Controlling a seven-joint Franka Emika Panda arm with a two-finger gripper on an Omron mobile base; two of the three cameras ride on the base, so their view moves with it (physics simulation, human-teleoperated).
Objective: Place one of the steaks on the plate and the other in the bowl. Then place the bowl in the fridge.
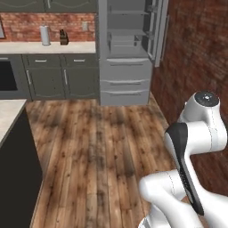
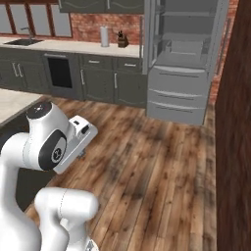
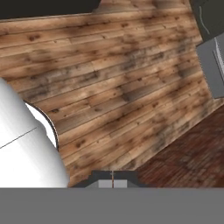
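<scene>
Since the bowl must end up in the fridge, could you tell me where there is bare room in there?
The open fridge shows bare shelves behind its swung-out doors. The wood floor before it is free. The counter beside it holds a paper-towel roll.

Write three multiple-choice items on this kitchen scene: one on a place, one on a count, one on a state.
1. Where does the fridge stand?
A. beside the brick wall
B. in the middle of the floor
C. left of the oven

2. How many drawers sit below its open compartment?
A. one
B. three
C. five

3. How is the fridge?
A. shut
B. open, shelves showing
C. tipped over

Answers: 1 A, the brick wall runs along its right side. 2 B, three drawer fronts stack below. 3 B, its doors stand swung out and shelves show.
</scene>
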